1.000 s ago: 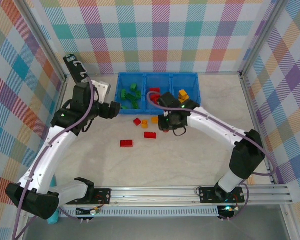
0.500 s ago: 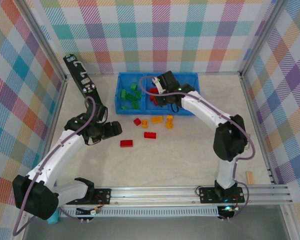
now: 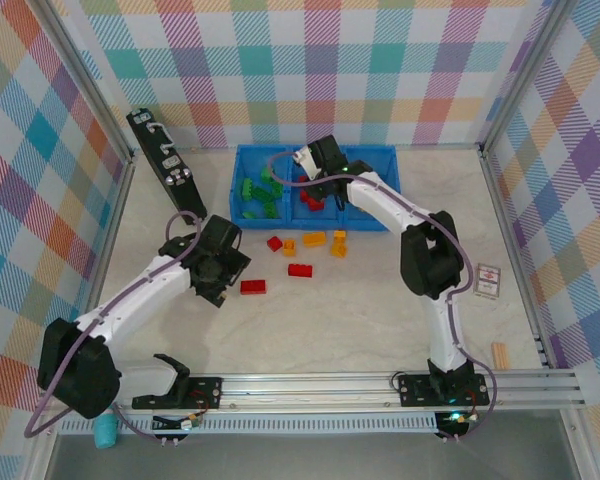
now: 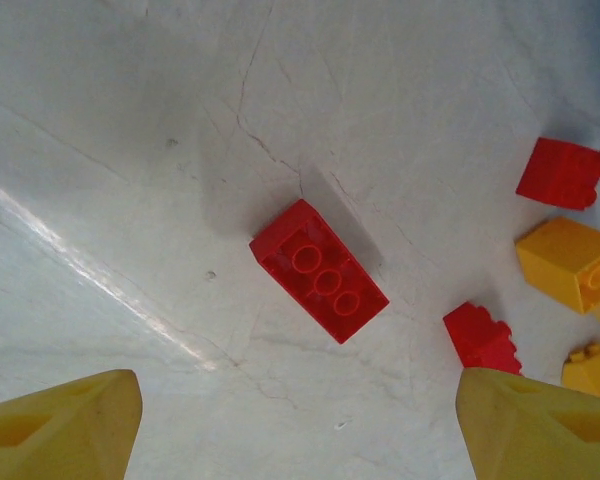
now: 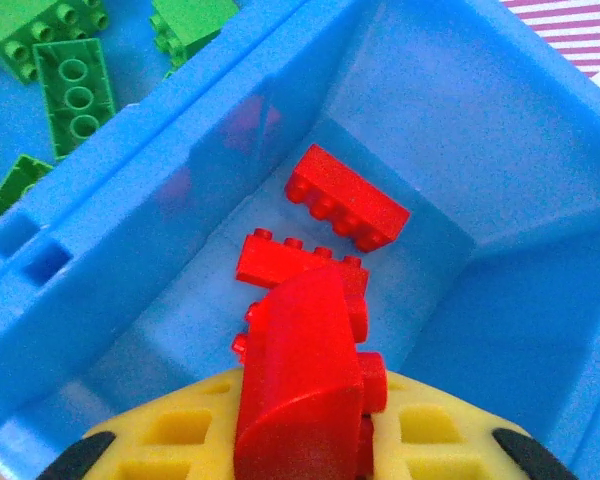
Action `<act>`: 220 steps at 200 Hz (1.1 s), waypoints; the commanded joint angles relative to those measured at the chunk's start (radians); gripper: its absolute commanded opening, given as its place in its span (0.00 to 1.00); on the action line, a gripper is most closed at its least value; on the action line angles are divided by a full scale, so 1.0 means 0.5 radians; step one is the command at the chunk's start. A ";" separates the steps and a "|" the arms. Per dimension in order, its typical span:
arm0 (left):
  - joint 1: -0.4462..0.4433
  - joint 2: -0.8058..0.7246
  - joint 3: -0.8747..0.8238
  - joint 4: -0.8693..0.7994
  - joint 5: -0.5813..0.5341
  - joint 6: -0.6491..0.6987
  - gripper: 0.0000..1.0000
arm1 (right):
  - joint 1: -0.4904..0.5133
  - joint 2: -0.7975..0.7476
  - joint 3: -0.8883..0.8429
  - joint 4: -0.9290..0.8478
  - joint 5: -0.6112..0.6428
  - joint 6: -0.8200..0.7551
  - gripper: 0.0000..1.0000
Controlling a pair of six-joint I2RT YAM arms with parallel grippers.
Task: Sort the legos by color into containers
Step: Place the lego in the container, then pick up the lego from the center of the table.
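Note:
The containers are three joined compartments of a blue tray (image 3: pixel 280 150). Green legos (image 3: pixel 260 190) lie in its left compartment, red ones (image 5: pixel 345 197) in the middle, yellow ones (image 3: pixel 366 189) on the right. My right gripper (image 5: pixel 305 425) hangs over the middle compartment, shut on a red curved lego (image 5: pixel 300 380); from above it sits at the tray's centre (image 3: pixel 313 183). My left gripper (image 4: pixel 295 430) is open well above the table, its yellow fingertips (image 4: pixel 60 425) wide apart. A red brick (image 4: pixel 318 270) lies flat a little beyond them, untouched (image 3: pixel 252 287).
Loose red legos (image 3: pixel 300 270) and orange legos (image 3: pixel 314 239) lie on the table in front of the tray. A long black bar with white marks (image 3: pixel 165 165) leans at the back left. A card (image 3: pixel 488 280) and a wooden block (image 3: pixel 500 353) lie at the right.
My right arm has carried the red lego from the table up over the tray's middle compartment. My left arm has swung from beside the tray down toward the red brick.

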State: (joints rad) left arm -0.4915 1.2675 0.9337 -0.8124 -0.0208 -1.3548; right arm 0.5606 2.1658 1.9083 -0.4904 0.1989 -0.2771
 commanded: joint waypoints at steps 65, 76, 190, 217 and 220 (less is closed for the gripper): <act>-0.147 0.473 0.057 0.293 -0.018 -0.509 0.82 | -0.032 0.219 0.160 0.098 -0.003 -0.173 0.39; -0.151 0.526 0.079 0.297 -0.029 -0.502 0.82 | -0.038 0.215 0.161 0.095 -0.011 -0.170 0.42; -0.149 0.789 0.014 0.398 -0.034 -0.590 0.61 | -0.081 0.021 0.147 0.107 -0.093 -0.124 0.56; -0.149 0.837 0.009 0.377 0.034 -0.543 0.44 | -0.127 -0.089 0.118 0.065 -0.134 -0.068 0.57; -0.149 0.842 0.010 0.370 0.040 -0.543 0.43 | -0.136 -0.107 0.114 0.053 -0.143 -0.054 0.57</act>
State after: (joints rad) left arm -0.5610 1.6653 0.9543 -0.6029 -0.0280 -1.6272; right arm 0.5209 2.2230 1.9583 -0.4610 0.1707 -0.3470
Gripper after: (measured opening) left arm 0.478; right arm 0.568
